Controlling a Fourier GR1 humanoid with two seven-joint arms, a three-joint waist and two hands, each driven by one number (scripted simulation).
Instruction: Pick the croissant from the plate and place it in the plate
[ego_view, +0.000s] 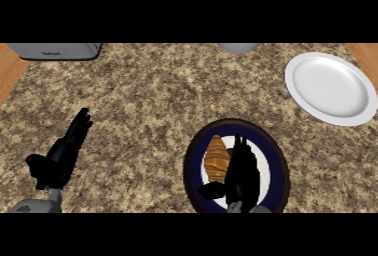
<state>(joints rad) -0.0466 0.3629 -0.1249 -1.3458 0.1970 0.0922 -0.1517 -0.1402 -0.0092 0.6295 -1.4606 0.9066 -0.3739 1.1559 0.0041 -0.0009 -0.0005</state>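
Croissant: the golden-brown ridged croissant (216, 159) lies lengthwise on the left half of the dark blue round plate with the white centre (274, 155), near the view's lower edge.
Right hand: the black right hand (241, 172) sits over that same plate, just right of the croissant, fingers stretched long and pointing up the view, thumb (212, 190) stuck out low left below the pastry. Nothing is in its grasp; whether it touches the croissant's edge, I cannot tell.
Other plate: a plain white round plate (331, 88) waits at upper right, well apart from the blue one, bare speckled counter between them.
Left hand: the black left hand (59, 157) is at the left, fingers straight and angled up-right, resting, holding nothing.
Counter: a brown-and-beige speckled stone top (148, 100), with wood showing at both upper corners.
Surroundings: a grey boxy appliance (55, 51) at the top left edge, and a grey rounded object (237, 47) at the top centre, cut off by the edge.
Writing: a small dark mark on the appliance, too small to read.
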